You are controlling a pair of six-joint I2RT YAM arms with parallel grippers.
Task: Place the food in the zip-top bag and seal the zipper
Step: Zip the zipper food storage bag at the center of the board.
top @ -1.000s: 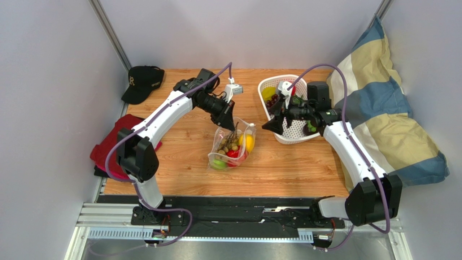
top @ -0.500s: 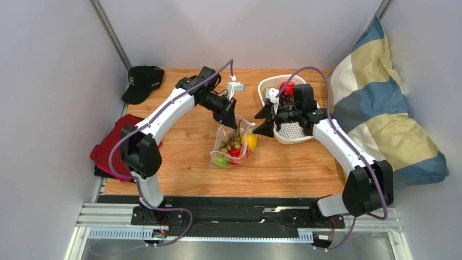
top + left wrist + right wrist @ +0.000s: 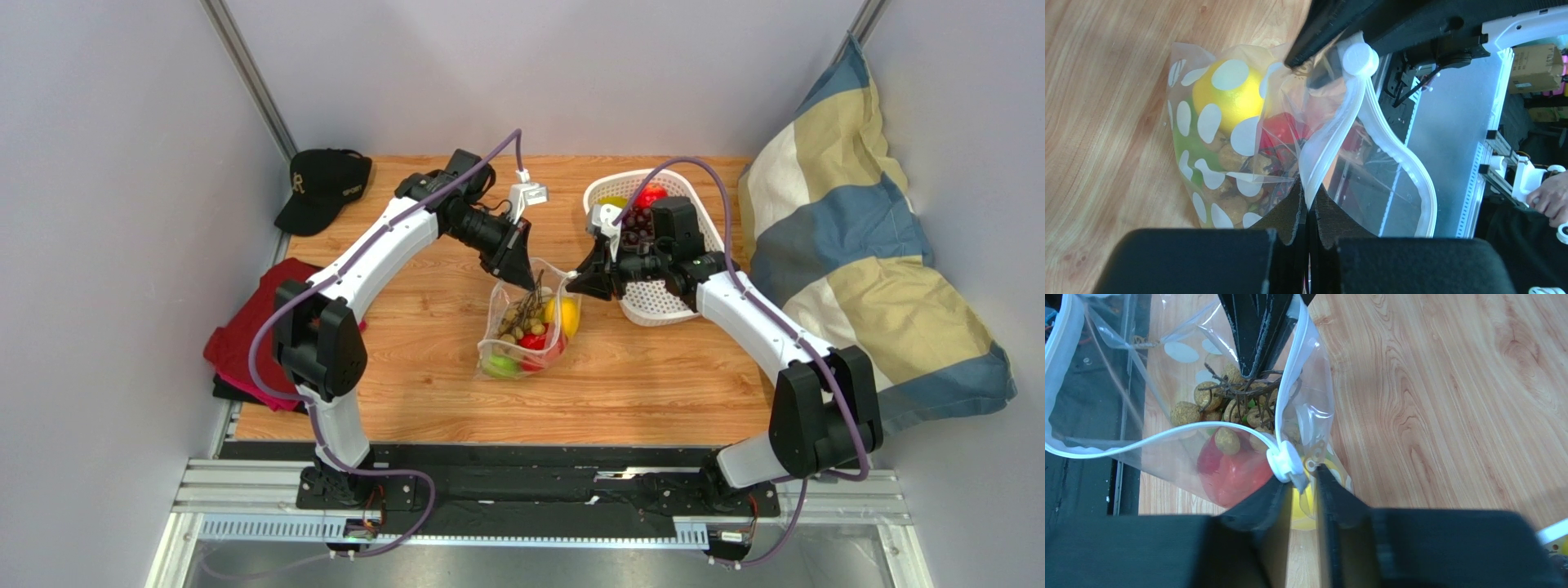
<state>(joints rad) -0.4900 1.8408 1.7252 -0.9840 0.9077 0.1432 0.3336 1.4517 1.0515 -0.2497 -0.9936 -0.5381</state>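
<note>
Wood counter (image 3: 638, 368), grey walls; zip-top bag (image 3: 498, 321) centre frame, food (image 3: 562, 321) inside. Left hand (image 3: 1309, 205) pinches the zipper (image 3: 1364, 116). The right wrist view shows right hand (image 3: 1303, 481) flanking the slider (image 3: 1285, 462); grip unclear.

On my right wrist camera the right gripper (image 3: 1303, 478) is blurred and cut off by the bottom edge; I can't tell whether it grips the zipper (image 3: 1286, 462) at its tips. The lemon (image 3: 1301, 509) shows only as a sliver between its fingers (image 3: 1257, 508). Overhead, the arm (image 3: 748, 312) covers half the basket (image 3: 662, 309) behind that claw.
</note>
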